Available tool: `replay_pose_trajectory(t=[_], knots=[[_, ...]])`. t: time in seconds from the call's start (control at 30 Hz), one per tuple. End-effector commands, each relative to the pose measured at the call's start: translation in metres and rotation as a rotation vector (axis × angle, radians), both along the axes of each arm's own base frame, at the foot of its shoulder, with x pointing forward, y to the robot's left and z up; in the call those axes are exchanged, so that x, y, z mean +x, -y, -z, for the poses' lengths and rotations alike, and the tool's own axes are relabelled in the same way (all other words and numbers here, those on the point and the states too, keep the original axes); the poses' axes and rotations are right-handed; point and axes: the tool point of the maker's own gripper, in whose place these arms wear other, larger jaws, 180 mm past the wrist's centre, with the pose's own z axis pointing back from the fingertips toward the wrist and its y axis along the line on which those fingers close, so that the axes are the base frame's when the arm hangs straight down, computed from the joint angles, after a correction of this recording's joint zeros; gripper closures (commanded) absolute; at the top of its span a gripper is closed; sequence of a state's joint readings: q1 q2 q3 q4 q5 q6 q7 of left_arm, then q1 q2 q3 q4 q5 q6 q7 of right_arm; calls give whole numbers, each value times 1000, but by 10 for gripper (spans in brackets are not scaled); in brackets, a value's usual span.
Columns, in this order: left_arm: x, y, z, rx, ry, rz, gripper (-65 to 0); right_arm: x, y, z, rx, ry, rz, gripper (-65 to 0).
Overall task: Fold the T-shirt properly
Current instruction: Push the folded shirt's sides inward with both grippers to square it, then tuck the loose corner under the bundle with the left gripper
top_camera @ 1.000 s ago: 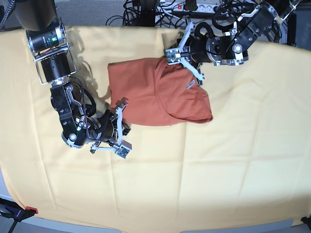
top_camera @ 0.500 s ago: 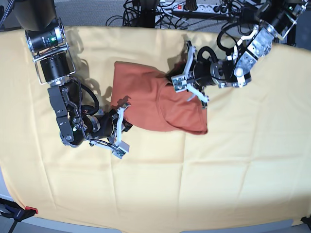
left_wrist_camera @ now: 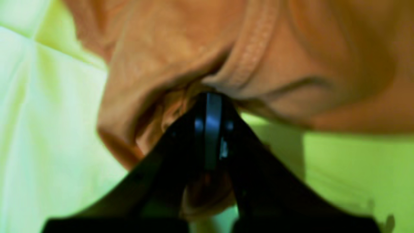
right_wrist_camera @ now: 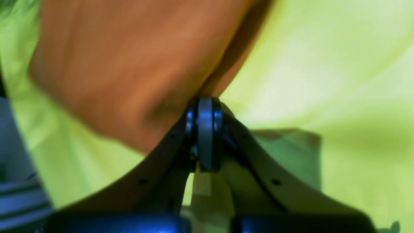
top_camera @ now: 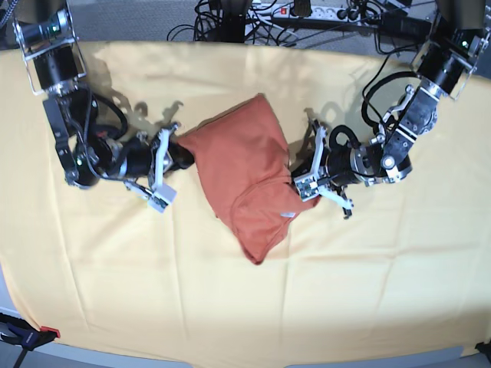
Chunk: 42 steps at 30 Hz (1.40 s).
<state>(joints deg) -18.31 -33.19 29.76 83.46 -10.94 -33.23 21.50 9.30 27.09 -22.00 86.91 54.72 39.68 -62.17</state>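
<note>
The rust-orange T-shirt hangs bunched between my two grippers above the pale yellow cloth, its white neck tag low on the right. My left gripper is shut on the shirt's right edge. In the left wrist view the gripper pinches fabric just below the ribbed neckline. My right gripper is shut on the shirt's left edge. In the right wrist view the gripper clamps a fold of the shirt. The shirt's lower tip touches the cloth.
The yellow cloth covers the whole table. Cables and a power strip lie behind the back edge. A red clamp sits at the front left corner. My two arms reach in from the left and right sides.
My left gripper has moved forward and my right gripper back. The shirt, already held up before, has been turned and still hangs between them.
</note>
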Motion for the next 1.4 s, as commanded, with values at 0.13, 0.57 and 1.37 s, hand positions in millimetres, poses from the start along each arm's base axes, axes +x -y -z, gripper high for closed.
replay_pose_trajectory(t=[0.13,0.57,1.37], knots=[[32,5,-6,-51,80,1,0,-42,-17,-3,21,-10,-80,0],[49,6,-34,13,81,13,0,-45,-17,-14,-62,135,-17,0],[76,-12,-57,26,287,2,0,-38,-18,-24,-21,166,-18,0]])
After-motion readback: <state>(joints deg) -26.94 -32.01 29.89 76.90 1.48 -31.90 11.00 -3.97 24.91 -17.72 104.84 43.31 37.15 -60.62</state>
